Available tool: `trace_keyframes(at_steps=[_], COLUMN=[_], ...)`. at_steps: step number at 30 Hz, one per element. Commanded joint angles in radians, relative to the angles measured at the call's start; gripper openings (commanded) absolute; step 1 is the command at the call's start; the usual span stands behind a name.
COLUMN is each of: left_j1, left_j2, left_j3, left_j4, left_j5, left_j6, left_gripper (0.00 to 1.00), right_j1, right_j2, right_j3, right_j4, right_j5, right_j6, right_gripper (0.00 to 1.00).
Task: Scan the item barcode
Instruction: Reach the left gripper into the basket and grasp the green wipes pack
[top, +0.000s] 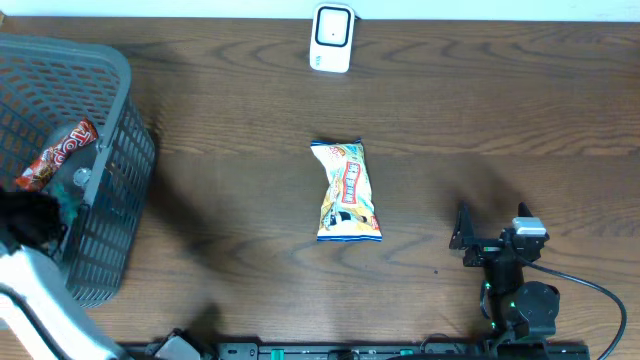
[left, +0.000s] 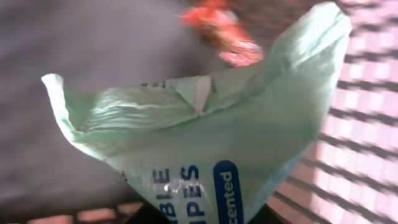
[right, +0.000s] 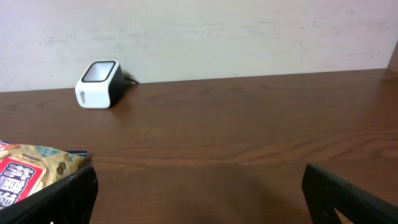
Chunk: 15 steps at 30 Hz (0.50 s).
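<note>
Pale green plastic wipes pack (left: 205, 137) clamped between fingers of left gripper (top: 50, 210).
Pinched, presumably for lifting out to scan; right gripper (right: 199, 190) idle, fingers wide apart, nothing between.

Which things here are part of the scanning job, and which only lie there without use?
For the job:
- scanner
- wipes pack, gripped by the left gripper inside the basket

Lying about, it seems:
- yellow snack bag mid-table
- red packet in the basket
- right gripper, open, holding nothing
</note>
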<state>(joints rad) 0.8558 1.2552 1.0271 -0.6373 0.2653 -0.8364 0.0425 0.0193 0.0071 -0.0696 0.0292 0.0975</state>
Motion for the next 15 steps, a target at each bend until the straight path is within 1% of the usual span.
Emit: trace_keyframes(at_steps=[1, 6, 10, 13, 15], left_j1=[0.000, -0.001, -0.039, -0.103, -0.183], left_j2=[-0.135, -0.268, -0.350, -0.401, -0.436], left_j3=[0.011, 0.011, 0.011, 0.011, 0.011], left_j4=[0.040, 0.088, 0.105, 0.106, 0.127], left_j5=[0.201, 0.310, 0.363, 0.375, 0.375], left_j6=[0.032, 0.032, 0.032, 0.032, 0.032], left_gripper=[0.08, 0.09, 0.12, 0.12, 0.12], right_j1=[-0.003, -0.003, -0.003, -0.003, -0.003], right_j2=[-0.001, -0.001, -0.001, -0.001, -0.001], right_j3=[-0.002, -0.002, -0.002, -0.002, -0.002], right_j4=[-0.004, -0.004, -0.004, -0.004, -0.004], right_j5=[-0.002, -0.002, -0.002, -0.002, -0.002], right_j6=[-0.009, -0.009, -0.009, -0.009, -0.009], right_gripper=[0.99, 0.99, 0.99, 0.99, 0.99])
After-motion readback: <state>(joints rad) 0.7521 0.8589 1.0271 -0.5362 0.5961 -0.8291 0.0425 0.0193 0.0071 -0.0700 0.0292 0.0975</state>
